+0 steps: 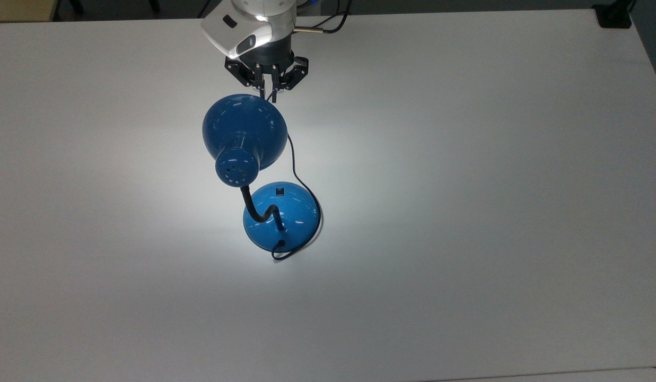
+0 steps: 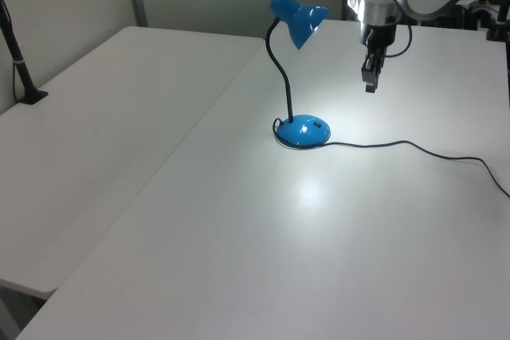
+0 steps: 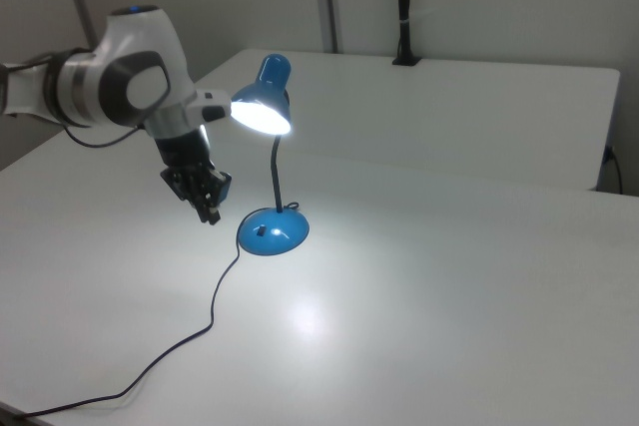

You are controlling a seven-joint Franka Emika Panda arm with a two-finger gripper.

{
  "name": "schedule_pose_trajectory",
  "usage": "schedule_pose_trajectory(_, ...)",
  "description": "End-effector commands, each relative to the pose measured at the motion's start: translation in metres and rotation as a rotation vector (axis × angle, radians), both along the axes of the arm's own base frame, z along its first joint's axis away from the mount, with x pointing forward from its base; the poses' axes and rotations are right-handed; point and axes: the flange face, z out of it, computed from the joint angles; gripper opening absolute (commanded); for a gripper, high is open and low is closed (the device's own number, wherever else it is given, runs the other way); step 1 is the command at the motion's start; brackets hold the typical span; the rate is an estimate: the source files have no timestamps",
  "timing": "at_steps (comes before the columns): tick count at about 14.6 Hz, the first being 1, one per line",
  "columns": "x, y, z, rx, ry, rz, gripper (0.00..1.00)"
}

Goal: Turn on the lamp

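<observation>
The worktop (image 1: 465, 212) is viewed from directly overhead; left and right views are angled down from opposite sides, sharing the lamp (image 2: 299, 77).

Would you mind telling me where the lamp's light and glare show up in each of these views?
Top view: the lamp throws a bright pool around its base, and the arm's white shell above glares. Left view: a bright spot lies on the table in front of the base. Right view: the shade's opening glows white, nearly blown out.
</observation>
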Motion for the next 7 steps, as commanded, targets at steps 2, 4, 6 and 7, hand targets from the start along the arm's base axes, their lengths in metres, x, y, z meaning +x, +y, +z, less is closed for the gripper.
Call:
schedule_pose_trajectory(2, -0.016, 0.012, 0.052, -0.012, 0.02, -0.024, 0.32)
schedule_pose_trajectory(4, -0.016, 0.011, 0.073, -0.015, 0.033, -0.03, 0.48)
schedule_pose_trajectory(6, -0.015, 0.009, 0.092, -0.017, 0.044, -0.037, 0.86)
schedule_pose_trajectory(7, -0.015, 0.008, 0.1, -0.017, 0.041, -0.04, 1.0)
